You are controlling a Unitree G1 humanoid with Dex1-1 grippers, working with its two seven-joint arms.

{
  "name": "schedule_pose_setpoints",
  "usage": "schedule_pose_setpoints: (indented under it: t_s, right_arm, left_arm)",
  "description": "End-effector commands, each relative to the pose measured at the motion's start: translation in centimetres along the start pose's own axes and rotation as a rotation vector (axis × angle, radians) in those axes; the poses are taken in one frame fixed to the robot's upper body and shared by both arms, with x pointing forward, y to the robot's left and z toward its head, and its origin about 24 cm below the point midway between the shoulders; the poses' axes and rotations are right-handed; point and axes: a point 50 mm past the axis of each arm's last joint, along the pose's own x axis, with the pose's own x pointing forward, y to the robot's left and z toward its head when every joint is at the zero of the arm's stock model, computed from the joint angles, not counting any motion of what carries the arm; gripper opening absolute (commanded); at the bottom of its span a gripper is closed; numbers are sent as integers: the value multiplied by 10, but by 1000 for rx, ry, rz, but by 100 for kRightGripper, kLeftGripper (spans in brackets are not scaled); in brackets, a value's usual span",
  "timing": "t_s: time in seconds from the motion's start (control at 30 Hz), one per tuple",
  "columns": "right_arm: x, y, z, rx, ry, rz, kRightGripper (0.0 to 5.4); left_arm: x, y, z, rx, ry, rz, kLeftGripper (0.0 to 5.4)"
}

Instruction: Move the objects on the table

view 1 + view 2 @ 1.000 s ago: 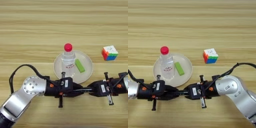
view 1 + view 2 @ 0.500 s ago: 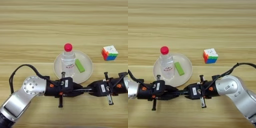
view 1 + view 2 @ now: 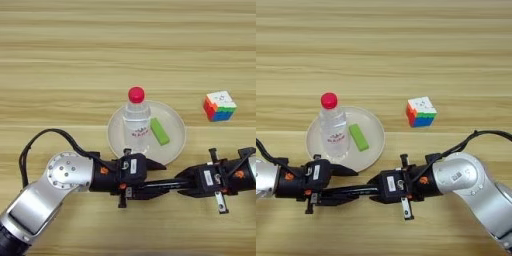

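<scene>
Left gripper (image 3: 155,177) spread around one end of the marker pen (image 3: 167,183), low on the table (image 3: 60,60). Water bottle (image 3: 136,125) upright on a plate (image 3: 175,142) just behind, beside a green block (image 3: 160,131). Right gripper (image 3: 184,177) pinching the pen's other end; colour cube (image 3: 219,106) further right.

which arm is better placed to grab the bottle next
Left, probably. The left gripper sits just below the plate, almost under the bottle. The right gripper points left and lies farther right. A black pen spans the two grippers.
</scene>
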Motion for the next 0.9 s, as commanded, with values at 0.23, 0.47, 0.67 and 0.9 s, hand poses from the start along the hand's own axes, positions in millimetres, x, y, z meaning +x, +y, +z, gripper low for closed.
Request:
schedule_pose_setpoints:
  t_s: [0.23,0.47,0.67,0.9]
  right_arm:
    - [-10,1,-21,63,56,-6,114]
    - [-13,1,-33,102,76,-18,114]
    - [-14,0,-43,129,92,-21,114]
    - [-14,-1,-49,147,94,-33,114]
  left_arm:
    - [-11,3,9,9,-41,47,336]
    - [-22,0,19,-23,-131,85,396]
    - [-34,-3,34,-45,-238,120,456]
    - [-47,1,54,-52,-389,238,522]
